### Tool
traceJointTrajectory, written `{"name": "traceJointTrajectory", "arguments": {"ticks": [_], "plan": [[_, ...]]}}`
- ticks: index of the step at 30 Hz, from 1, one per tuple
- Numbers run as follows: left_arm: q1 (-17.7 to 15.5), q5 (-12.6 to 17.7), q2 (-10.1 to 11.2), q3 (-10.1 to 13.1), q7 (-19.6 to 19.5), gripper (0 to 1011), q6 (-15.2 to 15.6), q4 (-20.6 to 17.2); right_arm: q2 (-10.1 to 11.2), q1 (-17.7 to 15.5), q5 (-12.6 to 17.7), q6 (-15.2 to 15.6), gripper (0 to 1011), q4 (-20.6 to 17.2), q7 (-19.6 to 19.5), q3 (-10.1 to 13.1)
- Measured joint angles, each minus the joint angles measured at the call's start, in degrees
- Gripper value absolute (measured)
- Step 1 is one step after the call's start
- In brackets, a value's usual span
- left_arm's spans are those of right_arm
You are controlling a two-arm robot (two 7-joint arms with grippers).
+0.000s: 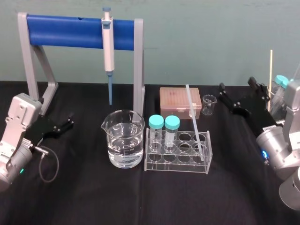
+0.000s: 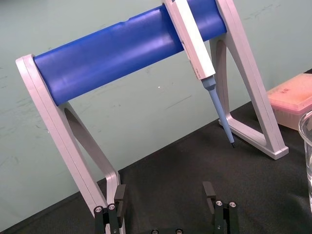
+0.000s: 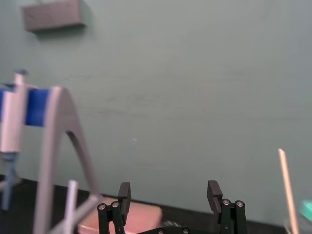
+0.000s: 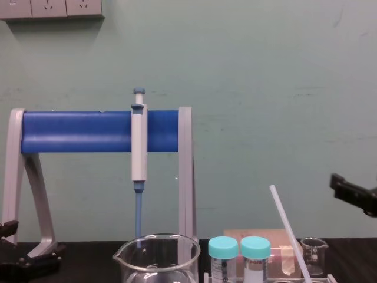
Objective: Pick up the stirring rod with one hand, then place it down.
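Black cloth covers the bench, which runs back to a pale green wall. The stirring rod, thin, straight and milky white, stands tilted in a clear acrylic rack about midway between the bench's left and right edges. Its foot is in a hole at the rack's right end, and its top leans toward the back edge, in front of a pink tip box. Which row the foot sits in is hard to tell through the plastic. From the chest view the rod is cut off at the bottom.

Neither gripper touches it. The right gripper, black and angular, is toward the back right corner, well apart from the rod, with its jaws spread wide and nothing between them; its wrist view shows the same empty gap. The left gripper lies low near the left edge, just beside the foot of the stand, also wide open and empty.

Two tubes with teal caps fill the rack's left end. A large beaker of clear liquid stands just left of the rack, and a small beaker just right of the box. A grey pipette hangs from the stand's blue bar. A thin pale stick rises near the right edge, its base hidden.
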Motion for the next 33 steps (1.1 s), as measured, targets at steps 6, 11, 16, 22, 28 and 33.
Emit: {"name": "traceJointTrajectory", "arguments": {"ticks": [6,11,16,22,28,33], "plan": [[0.00,0.00,0.00,0.00,0.00,1000,0.00,0.00,-0.65,-1.46,-1.80,2.28,1004,0.77,-1.98,0.99],[0.00,0.00,0.00,0.00,0.00,1000,0.00,0.00,-1.11,-1.75,-2.78,3.80,1004,1.76,-2.27,1.28],[0.00,0.00,0.00,0.00,0.00,1001,0.00,0.00,-1.24,-1.75,-3.12,4.42,1004,2.06,-2.40,1.35],[0.00,0.00,0.00,0.00,0.00,1001,0.00,0.00,-1.18,-1.74,-3.03,4.18,1004,1.97,-2.40,1.34],[0.00,0.00,0.00,0.00,0.00,1000,0.00,0.00,-1.15,-1.73,-2.91,4.05,1004,1.87,-2.40,1.32],[0.00,0.00,0.00,0.00,0.00,1000,0.00,0.00,-1.12,-1.73,-2.87,3.95,1004,1.82,-2.39,1.29]]}}
